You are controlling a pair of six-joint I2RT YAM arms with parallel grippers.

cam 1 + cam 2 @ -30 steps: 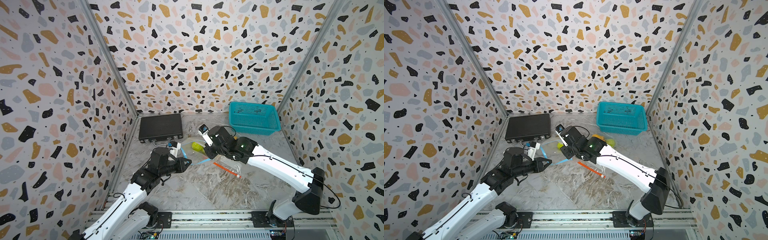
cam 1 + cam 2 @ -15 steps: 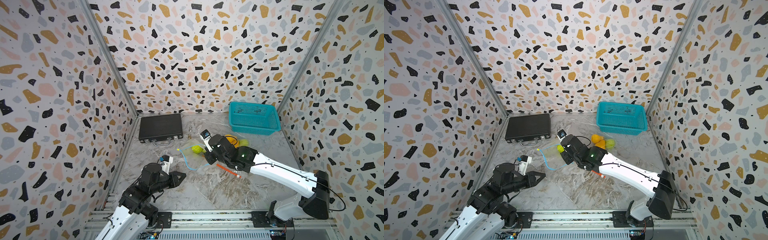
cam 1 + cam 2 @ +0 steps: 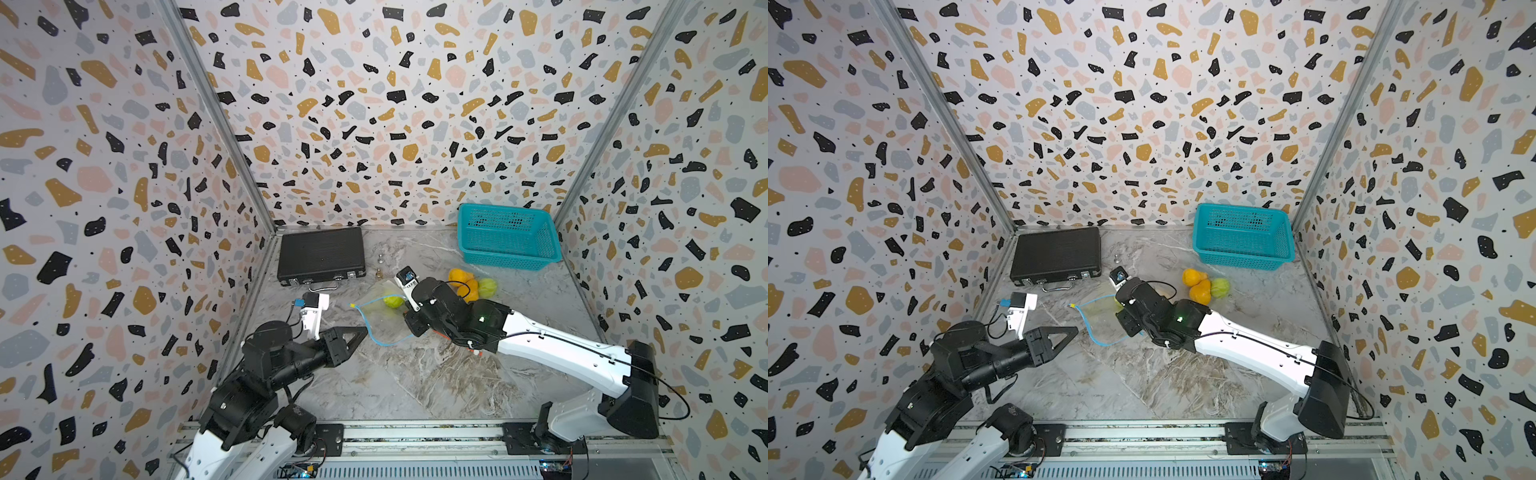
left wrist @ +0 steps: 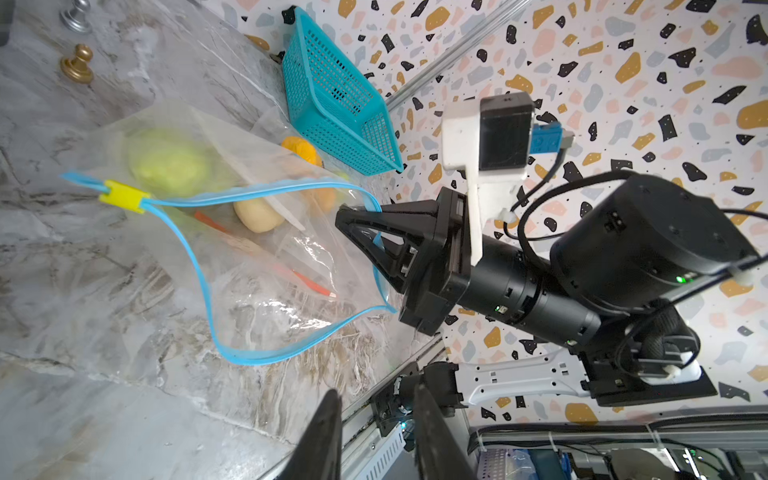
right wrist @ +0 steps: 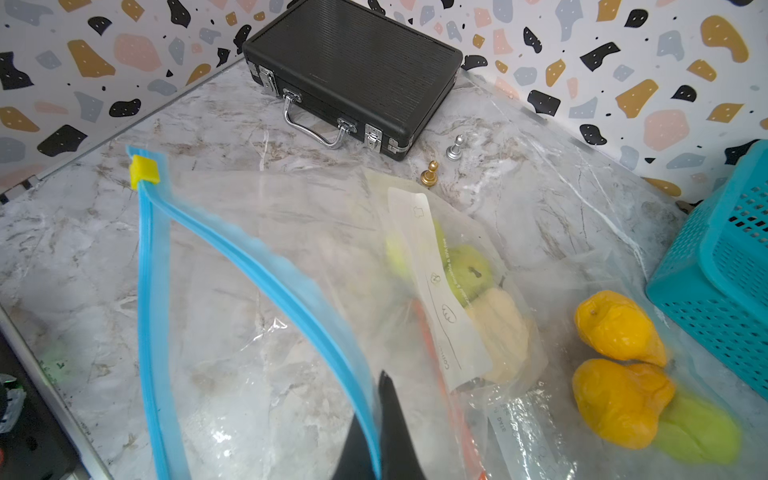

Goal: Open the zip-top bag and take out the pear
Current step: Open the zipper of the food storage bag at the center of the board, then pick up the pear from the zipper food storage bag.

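A clear zip-top bag (image 3: 376,322) (image 3: 1100,322) (image 4: 270,270) (image 5: 270,332) lies mid-table, its blue-edged mouth gaping and its yellow slider (image 4: 122,195) (image 5: 144,170) at the far end of the track. Inside at the back lies the green pear (image 3: 392,301) (image 4: 174,164) (image 5: 469,270), beside a pale yellow piece (image 4: 257,214). My right gripper (image 4: 359,218) (image 5: 382,399) is shut on the bag's blue rim and holds one lip up. My left gripper (image 3: 361,332) (image 3: 1069,332) (image 4: 376,390) hovers open and empty just short of the mouth, apart from the bag.
A black case (image 3: 322,253) sits at the back left, with a silver pawn (image 5: 455,147) and a gold pawn (image 5: 430,172) beside it. A teal basket (image 3: 509,237) stands back right. Two orange fruits (image 3: 463,282) and a green one (image 3: 487,286) lie before it. An orange-red stick (image 4: 307,280) shows through the bag.
My left gripper let go at the middle of the near rim, drew back toward the front left and opened. The bag's mouth now gapes wider; the right gripper still pinches the rim.
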